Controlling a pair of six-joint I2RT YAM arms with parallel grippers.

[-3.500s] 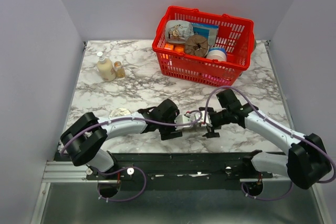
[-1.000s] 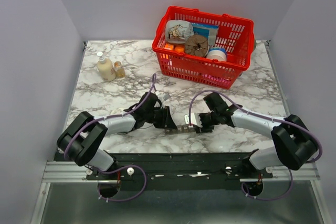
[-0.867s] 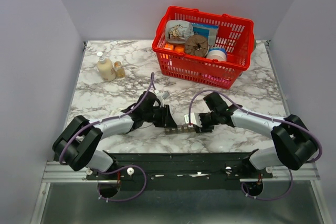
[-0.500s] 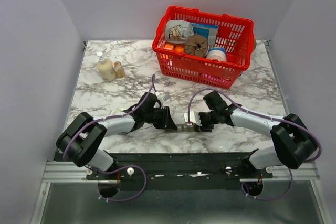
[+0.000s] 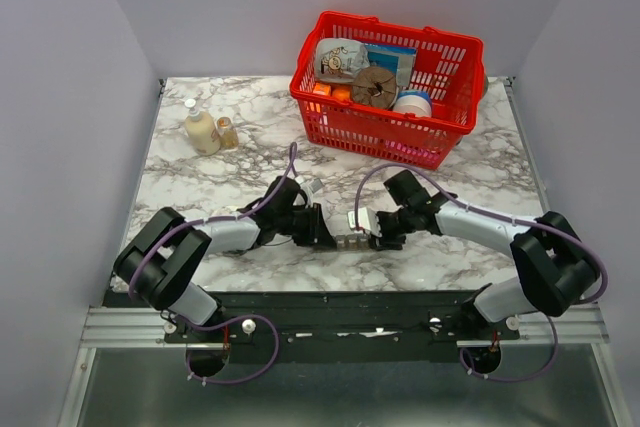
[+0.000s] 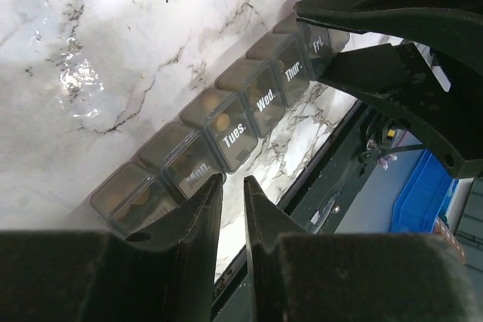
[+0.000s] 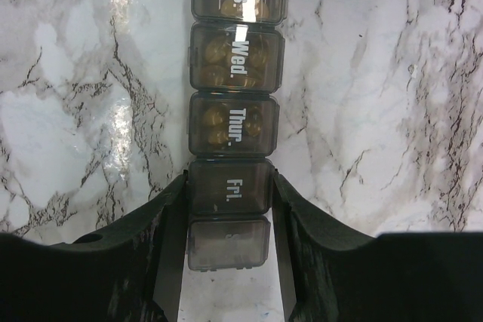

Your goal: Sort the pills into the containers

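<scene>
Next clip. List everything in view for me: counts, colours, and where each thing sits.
pill organiser: one, dark grey, table front centre, between the grippers
pills: several, yellow-brown, inside Tues, Wed and Thur compartments
basket: one, red, rear right, holding assorted packets
cream bottle: one, rear left
amber bottle: one, small, beside the cream bottle
table: one, white-grey marble
left gripper: one, black, shut, tips at the Mon compartment
right gripper: one, black, clamped on the Fri compartment
</scene>
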